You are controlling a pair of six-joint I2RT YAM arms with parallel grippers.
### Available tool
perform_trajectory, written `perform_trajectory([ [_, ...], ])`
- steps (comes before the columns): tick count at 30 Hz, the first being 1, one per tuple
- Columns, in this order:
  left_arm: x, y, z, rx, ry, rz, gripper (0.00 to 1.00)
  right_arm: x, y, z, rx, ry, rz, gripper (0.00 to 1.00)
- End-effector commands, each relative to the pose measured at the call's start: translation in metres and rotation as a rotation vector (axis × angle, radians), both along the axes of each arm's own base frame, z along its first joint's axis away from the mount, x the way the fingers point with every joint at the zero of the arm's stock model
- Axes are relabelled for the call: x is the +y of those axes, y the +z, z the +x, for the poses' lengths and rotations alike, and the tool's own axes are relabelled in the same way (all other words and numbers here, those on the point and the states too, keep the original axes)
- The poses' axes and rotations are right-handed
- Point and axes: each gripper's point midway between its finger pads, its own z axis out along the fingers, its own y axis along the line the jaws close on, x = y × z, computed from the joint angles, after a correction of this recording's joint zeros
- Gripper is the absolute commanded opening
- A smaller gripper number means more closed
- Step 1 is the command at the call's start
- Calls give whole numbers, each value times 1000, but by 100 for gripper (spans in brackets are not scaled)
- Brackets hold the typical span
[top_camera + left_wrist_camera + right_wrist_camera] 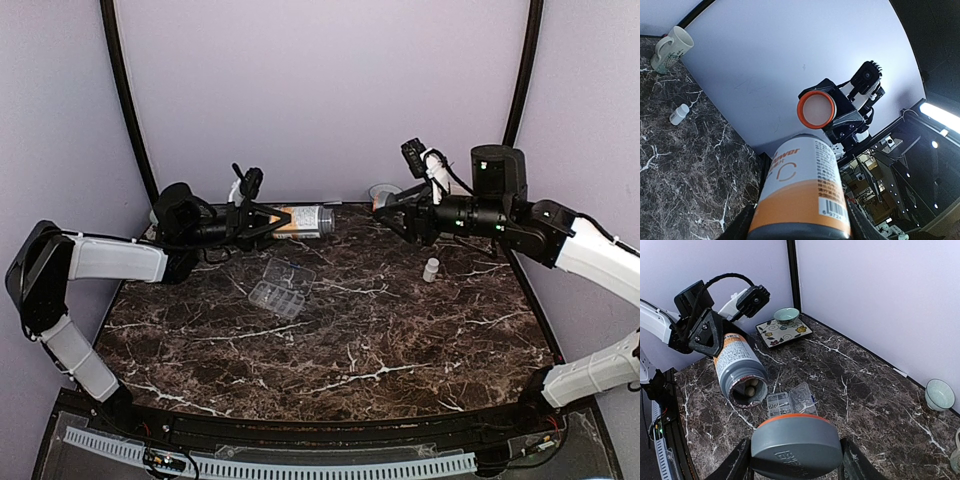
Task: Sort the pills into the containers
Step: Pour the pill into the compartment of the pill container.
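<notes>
Plate point(784, 332) with a bowl point(786, 315) on it was seen in the far-left corner of the desk point(400, 340). Left gripper point(262, 220) was held above the desk's far-left part. Its jaws were clamped on the sides of a bottle point(303, 220), which was laid horizontal with the mouth turned right. Bottle was uncapped, and pills point(748, 388) were seen inside the mouth in the right wrist view.

Organizer point(283, 285) was laid on the desk between the two arms, nearer than the bottle and roughly below it, touched by neither gripper. Its clear lid was swung open and laid flat beside the compartments. What was in the compartments could not be told.

Right gripper point(383, 207) was held off the desk at the far right of centre, turned toward the bottle's mouth and apart from it. Its jaws were pinched on a grey cap point(796, 445) with an orange rim.

A small white vial point(431, 269) was stood upright on the desk below the right arm, untouched. A mug point(670, 46) was seen by the back wall, farther right than the vial.
</notes>
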Motion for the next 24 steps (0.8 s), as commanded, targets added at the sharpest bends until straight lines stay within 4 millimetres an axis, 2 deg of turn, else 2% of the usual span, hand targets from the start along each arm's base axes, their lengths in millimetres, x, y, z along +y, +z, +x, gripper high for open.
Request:
perform_trajectory([
  [1,17,18,-9,-108,75,-69,0,0,7,-2,-14,-8,48,39],
  [6,31,-1,-18,-90,136,-83,0,1,4,-2,-10,-8,51,39],
  [11,41,-12,-23,-93,189,-78,0,3,3,-1,-10,-6,51,39],
  [18,57,-31,-25,-74,262,-67,0,6,1,0,-9,3,58,39],
  [24,66,-55,-28,-36,286,-58,0,9,-1,2,-5,6,62,38],
])
